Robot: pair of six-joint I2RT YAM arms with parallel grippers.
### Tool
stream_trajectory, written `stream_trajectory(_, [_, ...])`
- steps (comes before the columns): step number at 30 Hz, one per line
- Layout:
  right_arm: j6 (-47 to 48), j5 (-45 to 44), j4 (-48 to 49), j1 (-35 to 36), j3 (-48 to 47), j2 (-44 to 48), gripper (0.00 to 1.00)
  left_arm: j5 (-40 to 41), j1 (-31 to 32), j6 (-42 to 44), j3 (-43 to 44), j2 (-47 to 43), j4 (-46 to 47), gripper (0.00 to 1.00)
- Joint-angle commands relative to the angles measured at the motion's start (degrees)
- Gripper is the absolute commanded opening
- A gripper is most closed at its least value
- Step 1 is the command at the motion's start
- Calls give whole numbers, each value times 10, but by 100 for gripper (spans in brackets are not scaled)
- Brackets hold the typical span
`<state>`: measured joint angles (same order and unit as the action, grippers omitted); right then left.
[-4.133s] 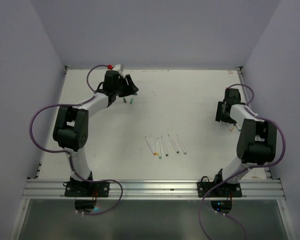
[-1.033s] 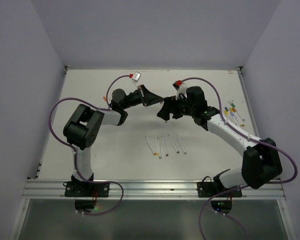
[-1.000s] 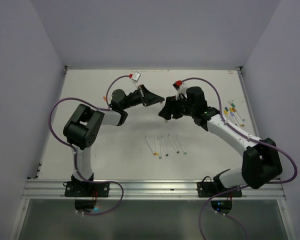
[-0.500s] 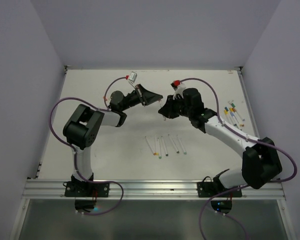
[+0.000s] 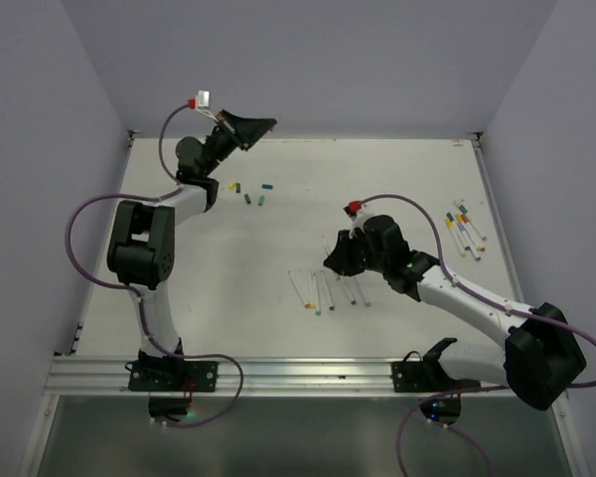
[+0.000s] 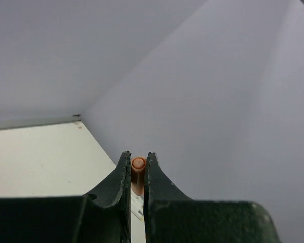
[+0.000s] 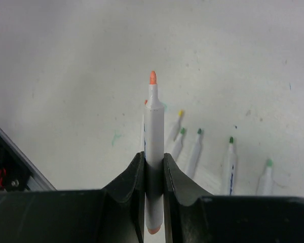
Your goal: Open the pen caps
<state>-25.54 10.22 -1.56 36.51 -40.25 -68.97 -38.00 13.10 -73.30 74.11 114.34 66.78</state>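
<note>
When you look down from above, left gripper [image 5: 263, 125]: raised high over the far-left corner of the table [image 5: 397, 179], nose aimed right; its load is too small to make out here.
Right gripper [image 5: 331, 262]: low, just over the far ends of the row of pens [image 5: 328, 290] mid-table.
Loose caps [image 5: 248, 192]: yellow and green, scattered on the table under the left arm.
Second pen group [image 5: 462, 225]: bunched near the right edge.
Left wrist, your left gripper [image 6: 138, 158]: jaws almost together, pinching the orange cap [image 6: 138, 174], its round end at the fingertips; wall behind.
Right wrist, your right gripper [image 7: 153, 157]: jaws narrow, clamped on the white barrel of the orange-tipped pen [image 7: 153, 121], bare tip pointing away.
Row of pens, same view: uncapped, yellow and green tips, lying just right of the held pen.
</note>
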Motion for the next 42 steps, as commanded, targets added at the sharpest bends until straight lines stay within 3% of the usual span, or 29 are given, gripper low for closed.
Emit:
stream_trajectory(1, [-6, -5, -53, -1, 9, 17, 0, 38, -26, 27, 12, 7, -23, 0])
stream_trajectory(3, [24, -76, -110, -3, -6, 28, 0, 19, -26, 60, 41, 9, -87, 0])
stream_trajectory(5, [85, -133, -199, -7, -56, 26, 0, -2, -18, 162, 71, 4, -256, 0])
stream_trajectory(6, [105, -185, -227, -9, -92, 20, 0, 19, -5, 250, 78, -2, -314, 0])
stream_trajectory(7, [140, -206, -278, -22, -110, -4, 0, 37, 2, 296, 89, -7, -438, 0])
stream_trajectory(8, [154, -228, -299, -32, -125, -13, 0, 57, 11, 334, 112, -5, -496, 0])
stream_trajectory(9, [168, -236, -313, -44, -144, -26, 0, 88, 30, 384, 118, -3, -540, 0])
stream_trajectory(12, [196, -188, -312, -111, -133, -46, 0, 124, 48, 415, 114, 18, -620, 0])
stream_trajectory(21, [179, -165, -230, -118, -47, -62, 0, 164, 62, 480, 128, 73, -688, 0])
stream_trajectory(31, [125, -166, -224, -99, -51, -105, 4, 192, 61, 480, 97, 74, -684, 0])
stream_trajectory(42, [94, -152, -230, -70, -50, -136, 16, 224, 40, 479, 93, 77, -708, 0])
